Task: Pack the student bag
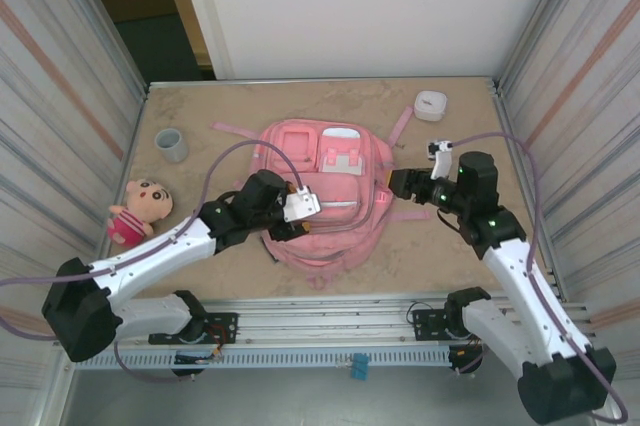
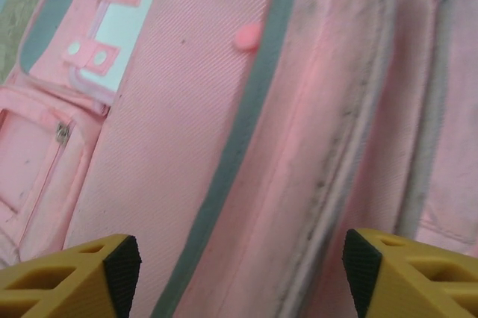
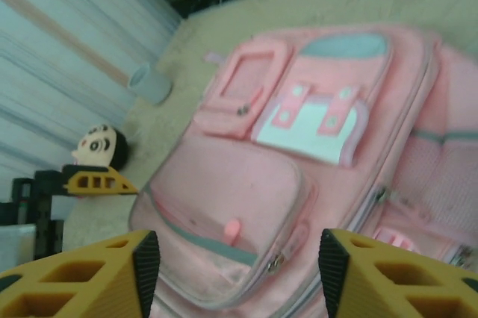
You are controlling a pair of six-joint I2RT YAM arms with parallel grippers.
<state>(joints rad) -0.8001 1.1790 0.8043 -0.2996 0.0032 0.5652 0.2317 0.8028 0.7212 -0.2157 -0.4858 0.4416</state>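
Backpack at centre stage: the pink student bag point(image 1: 325, 181) lies flat in the middle of the sand-coloured table point(image 1: 450, 246), with its front pockets facing up and two pink straps splayed out toward the far side. The left gripper point(image 1: 290, 226) hangs over the bag's near left corner. In the left wrist view its yellow fingers point(image 2: 112, 273) stand wide apart, released and grasping nothing, above ribbed pink fabric crossed by a grey zipper line. The right gripper point(image 1: 398, 186) sits just beside the bag's right edge. The right wrist view shows its jaws spread and empty too, looking across the bag's large lower pocket with its small pink zipper pull point(image 3: 233, 230) and the white-patched pocket point(image 3: 310, 124) beyond.

Three bystanders share the table. A grey cup point(image 1: 171, 145) stands upright near the far left corner, well apart from the bag. A small doll point(image 1: 138, 211) with a round face and a pink outfit lies at the left edge, nearer than the cup. A small white container point(image 1: 431, 105) sits toward the far right, beyond the bag's right strap.
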